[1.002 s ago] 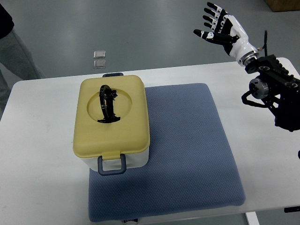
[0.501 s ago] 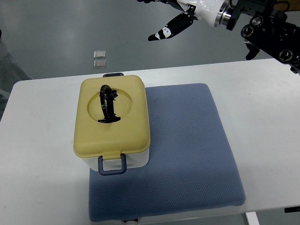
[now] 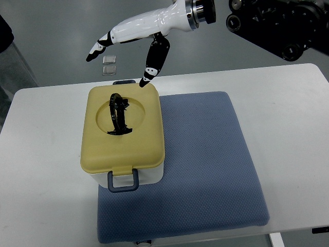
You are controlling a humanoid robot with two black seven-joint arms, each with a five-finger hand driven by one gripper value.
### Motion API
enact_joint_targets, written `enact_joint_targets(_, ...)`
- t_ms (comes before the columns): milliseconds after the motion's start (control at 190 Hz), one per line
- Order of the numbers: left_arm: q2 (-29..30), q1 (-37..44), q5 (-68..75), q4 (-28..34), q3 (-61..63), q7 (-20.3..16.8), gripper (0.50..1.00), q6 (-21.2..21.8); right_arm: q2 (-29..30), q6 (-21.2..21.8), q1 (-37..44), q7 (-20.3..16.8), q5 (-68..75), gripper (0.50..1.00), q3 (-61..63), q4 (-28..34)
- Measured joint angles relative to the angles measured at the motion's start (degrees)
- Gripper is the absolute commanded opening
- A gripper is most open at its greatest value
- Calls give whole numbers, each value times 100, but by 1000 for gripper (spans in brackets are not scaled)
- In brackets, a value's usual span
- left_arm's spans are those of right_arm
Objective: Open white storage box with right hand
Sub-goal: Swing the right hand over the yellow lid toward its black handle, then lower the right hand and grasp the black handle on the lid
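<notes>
The white storage box (image 3: pixel 122 136) sits closed on the left end of the blue mat (image 3: pixel 205 170), yellow lid (image 3: pixel 122 128) down. Above its far edge hovers the right hand (image 3: pixel 134 38), fingers spread and empty. It should probably release the front latch (image 3: pixel 122 180) before lifting.

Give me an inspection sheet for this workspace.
Surface: white table with blue mat.
Job's things: white storage box, yellow lid shut, black handle on top, grey latch at the near side.
Clutter: nothing seen.
Hands: right hand above the box's far edge, fingers open, holding nothing; left not in view.
Cables: nothing seen.
Surroundings: grey floor, two small squares on it.
</notes>
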Motion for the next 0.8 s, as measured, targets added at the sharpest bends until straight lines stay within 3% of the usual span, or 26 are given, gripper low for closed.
enact_joint_targets(242,0,0,0,0,-5,0,1000,0,334,-67,74,-8,-222,919,-140,-13)
enact_joint_targets(416,0,-1,0,0,-6,0,1000,0,742,-428,-31,-59,-414,911,-213,-132)
enact_joint_targets(659,0,-1,0,0,-5,0,1000,2,792,-542,-126,-59,-541,901,-635,-248)
enact_joint_targets(801,0,0,0,0,-5,0,1000,2,800,-545,-134,-53,-667,830,-675,-248)
